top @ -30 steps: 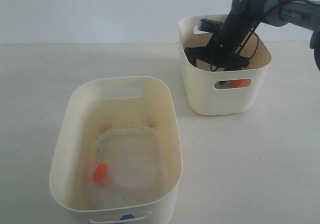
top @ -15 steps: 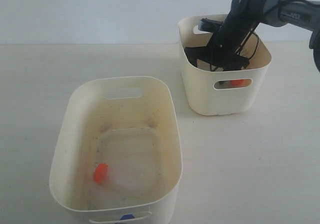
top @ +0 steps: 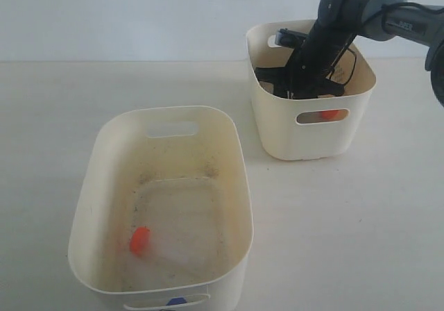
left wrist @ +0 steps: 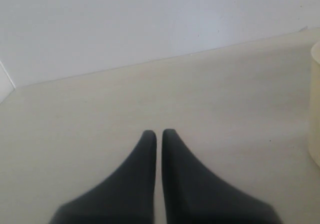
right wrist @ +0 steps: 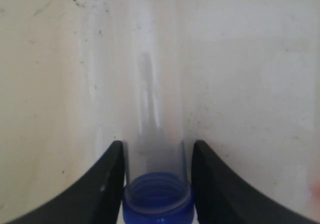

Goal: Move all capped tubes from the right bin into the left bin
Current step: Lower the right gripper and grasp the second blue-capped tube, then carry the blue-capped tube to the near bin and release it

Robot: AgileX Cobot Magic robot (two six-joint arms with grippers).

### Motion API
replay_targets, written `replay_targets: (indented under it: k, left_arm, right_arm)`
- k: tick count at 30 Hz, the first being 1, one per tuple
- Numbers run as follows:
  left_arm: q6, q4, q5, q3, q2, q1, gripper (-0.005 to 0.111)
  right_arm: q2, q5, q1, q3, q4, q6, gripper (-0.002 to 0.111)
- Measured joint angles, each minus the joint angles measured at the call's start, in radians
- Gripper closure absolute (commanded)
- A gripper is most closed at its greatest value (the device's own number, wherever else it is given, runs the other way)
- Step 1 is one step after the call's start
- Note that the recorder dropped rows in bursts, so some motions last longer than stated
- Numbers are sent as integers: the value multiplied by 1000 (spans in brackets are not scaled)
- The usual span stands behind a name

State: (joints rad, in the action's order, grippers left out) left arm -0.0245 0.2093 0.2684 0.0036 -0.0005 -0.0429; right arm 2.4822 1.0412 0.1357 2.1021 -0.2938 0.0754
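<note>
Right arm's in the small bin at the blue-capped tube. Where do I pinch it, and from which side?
Pinch the blue-capped tube on its clear barrel just past the cap, right gripper coming from the cap end, one finger each side. The barrel is straight-sided, and the wider cap should probably stop it slipping.

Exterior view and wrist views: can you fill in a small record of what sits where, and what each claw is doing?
Larger cream plastic bin: orange-capped clear tube on floor; blue cap at near slot.
Smaller, taller cream plastic bin: right arm reaching in; orange cap behind slot.
Right gripper: shut on clear plastic blue-capped tube.
Left gripper: shut, empty, above the table.
</note>
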Motion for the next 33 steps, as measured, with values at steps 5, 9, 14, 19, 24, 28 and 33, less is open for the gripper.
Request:
replay_targets:
  k: [5, 9, 14, 19, 24, 28, 33]
  left_arm:
    - [0, 0, 0, 0, 0, 0, 102]
    - [0, 0, 0, 0, 0, 0, 102]
    - [0, 0, 0, 0, 0, 0, 102]
    - [0, 0, 0, 0, 0, 0, 102]
    - [0, 0, 0, 0, 0, 0, 102]
    - [0, 0, 0, 0, 0, 0, 102]
    - [0, 0, 0, 0, 0, 0, 102]
  right_arm:
    - [-2, 2, 1, 0, -2, -12, 108]
    - [-20, 33, 2, -4, 2, -16, 108]
    - [-99, 74, 4, -10, 7, -23, 108]
    - [-264, 147, 15, -10, 62, -34, 108]
    - [-410, 171, 18, -35, -14, -118, 108]
    - [-529, 175, 114, -184, -81, -182, 108]
    - [-697, 182, 319, -448, -89, -251, 108]
